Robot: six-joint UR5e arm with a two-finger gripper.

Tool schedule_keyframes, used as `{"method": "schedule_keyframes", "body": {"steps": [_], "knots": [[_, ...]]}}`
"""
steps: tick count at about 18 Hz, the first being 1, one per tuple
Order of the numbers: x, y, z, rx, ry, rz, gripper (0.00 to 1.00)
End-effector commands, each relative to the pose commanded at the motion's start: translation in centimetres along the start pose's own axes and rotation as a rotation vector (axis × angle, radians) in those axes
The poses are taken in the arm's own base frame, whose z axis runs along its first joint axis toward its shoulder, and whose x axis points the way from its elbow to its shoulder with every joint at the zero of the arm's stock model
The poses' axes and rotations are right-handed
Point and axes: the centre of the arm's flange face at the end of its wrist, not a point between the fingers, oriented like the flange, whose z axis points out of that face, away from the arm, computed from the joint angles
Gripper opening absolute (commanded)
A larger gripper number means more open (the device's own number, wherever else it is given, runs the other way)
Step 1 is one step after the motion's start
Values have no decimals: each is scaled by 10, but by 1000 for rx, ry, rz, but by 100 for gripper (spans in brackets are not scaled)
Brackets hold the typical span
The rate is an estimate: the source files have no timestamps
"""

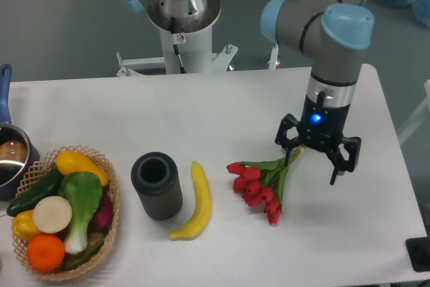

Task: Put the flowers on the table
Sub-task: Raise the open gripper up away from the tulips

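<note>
One bunch of flowers (261, 187) lies flat on the white bench (201, 109), right of centre: red tulip heads toward the front-left, approx. nine or ten heads (they overlap, so exact count unclear), green stems and leaves running up-right toward the hand (311, 160). One arm, one hand, w/ two fingers spread wide apart and holding nothing; it hangs over the stem end of the bunch, and whether a finger touches the stems can't be told from this view. A blue light shows on the wrist above the fingers. Left of the flowers: one yellow banana (194, 201) lying lengthwise, and just beside it one dark grey cylinder cup (156, 185), upright, open top. Far left: one wicker basket (111, 201) w/ produce, counted as one orange, two yellow items, one dark green cucumber-like piece, one leafy green veg, one pale round slice and one purple-red item half hidden. At the left edge, one metal pot (9, 157) w/ a blue handle, partly cut off by the frame.
</note>
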Motion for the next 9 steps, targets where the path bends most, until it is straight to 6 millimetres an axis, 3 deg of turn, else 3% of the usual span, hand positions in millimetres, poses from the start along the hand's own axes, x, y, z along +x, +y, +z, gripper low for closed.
{"method": "schedule_keyframes", "body": {"steps": [5, 9], "knots": [[3, 2, -7, -12, -6, 76, 100], [9, 14, 1, -32, 12, 110, 100]]}}
